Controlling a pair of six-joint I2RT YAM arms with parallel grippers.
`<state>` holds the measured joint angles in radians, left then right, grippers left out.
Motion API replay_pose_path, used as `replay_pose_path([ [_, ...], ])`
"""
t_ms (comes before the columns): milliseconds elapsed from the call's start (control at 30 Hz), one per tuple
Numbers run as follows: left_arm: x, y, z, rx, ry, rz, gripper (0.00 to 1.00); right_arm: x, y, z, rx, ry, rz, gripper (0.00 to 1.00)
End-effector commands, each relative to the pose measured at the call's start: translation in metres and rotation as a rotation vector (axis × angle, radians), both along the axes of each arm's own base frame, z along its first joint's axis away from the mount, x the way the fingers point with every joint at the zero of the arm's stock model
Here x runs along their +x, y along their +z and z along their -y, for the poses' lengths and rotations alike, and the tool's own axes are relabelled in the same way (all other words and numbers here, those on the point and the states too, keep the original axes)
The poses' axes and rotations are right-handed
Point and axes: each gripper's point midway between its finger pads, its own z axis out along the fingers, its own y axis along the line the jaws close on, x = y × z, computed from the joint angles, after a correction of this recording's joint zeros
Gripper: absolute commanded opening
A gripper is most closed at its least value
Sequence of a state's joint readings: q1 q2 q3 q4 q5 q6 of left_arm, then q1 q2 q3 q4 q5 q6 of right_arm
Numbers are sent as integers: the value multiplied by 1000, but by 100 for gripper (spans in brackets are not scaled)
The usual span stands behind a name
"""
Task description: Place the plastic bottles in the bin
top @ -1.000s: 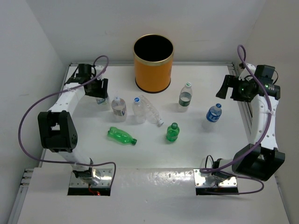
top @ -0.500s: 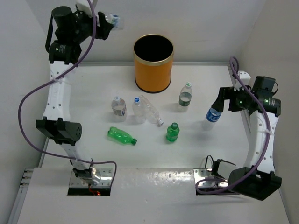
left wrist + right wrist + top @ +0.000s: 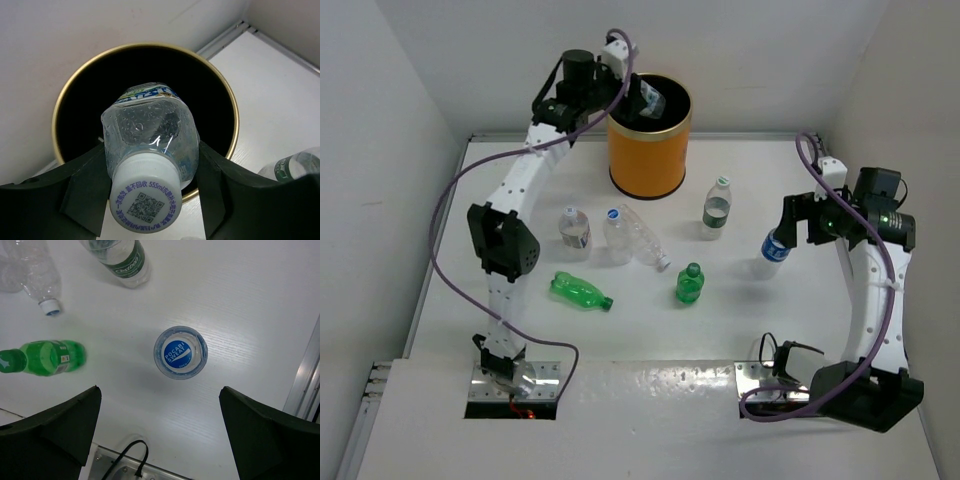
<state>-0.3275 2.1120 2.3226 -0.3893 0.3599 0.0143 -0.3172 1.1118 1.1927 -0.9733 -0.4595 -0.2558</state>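
My left gripper [image 3: 646, 98] is shut on a clear plastic bottle [image 3: 149, 125] with a white cap, holding it over the dark mouth of the orange bin [image 3: 648, 152], whose gold rim [image 3: 235, 117] shows around it. My right gripper [image 3: 794, 218] hangs open above an upright blue-labelled bottle [image 3: 775, 247]. In the right wrist view its blue cap [image 3: 179, 352] lies just ahead of the gap between the fingers. On the table are clear bottles [image 3: 573, 228] [image 3: 635, 237], a green-labelled one [image 3: 717, 208], an upright green one [image 3: 690, 284] and a lying green one [image 3: 578, 290].
White walls close in the table at the back and both sides. An aluminium rail [image 3: 305, 380] runs along the right edge. A black cable [image 3: 135, 455] and metal base plates [image 3: 775, 380] lie at the near edge. The lying green bottle [image 3: 45, 357] is left of my right gripper.
My left arm has swung from the back left corner to above the bin, carrying the clear bottle. My right gripper has shifted slightly, staying open over the blue-labelled bottle.
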Motion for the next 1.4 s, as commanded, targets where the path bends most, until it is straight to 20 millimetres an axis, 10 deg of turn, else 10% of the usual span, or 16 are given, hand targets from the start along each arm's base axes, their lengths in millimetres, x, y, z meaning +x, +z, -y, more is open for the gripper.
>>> replay_pose_path([
  [0,4,33,5,4,26,125,38,6,5,6,-44,2,26,100],
  [133,13,-2,14,65,31,93,41,5,-3,2,-40,15,-5,100],
  [267,31,-8,-1,50,164,86,100,9,-15,1,-37,6,-28,100],
  [500,26,7,6,24,175,118,100,25,-37,12,-71,-58,-26,100],
  [800,-9,81,-16,-40,200,219,100,44,-65,19,-82,-78,-27,97],
  [967,-26,102,-64,-39,292,237,100,50,-81,14,-89,-47,-32,86],
  [1233,-45,45,-186,-19,488,-32,100,48,-97,-1,-86,37,-117,39],
  [1367,-76,15,-236,-158,378,-175,100,70,-29,-12,-43,22,-23,3],
])
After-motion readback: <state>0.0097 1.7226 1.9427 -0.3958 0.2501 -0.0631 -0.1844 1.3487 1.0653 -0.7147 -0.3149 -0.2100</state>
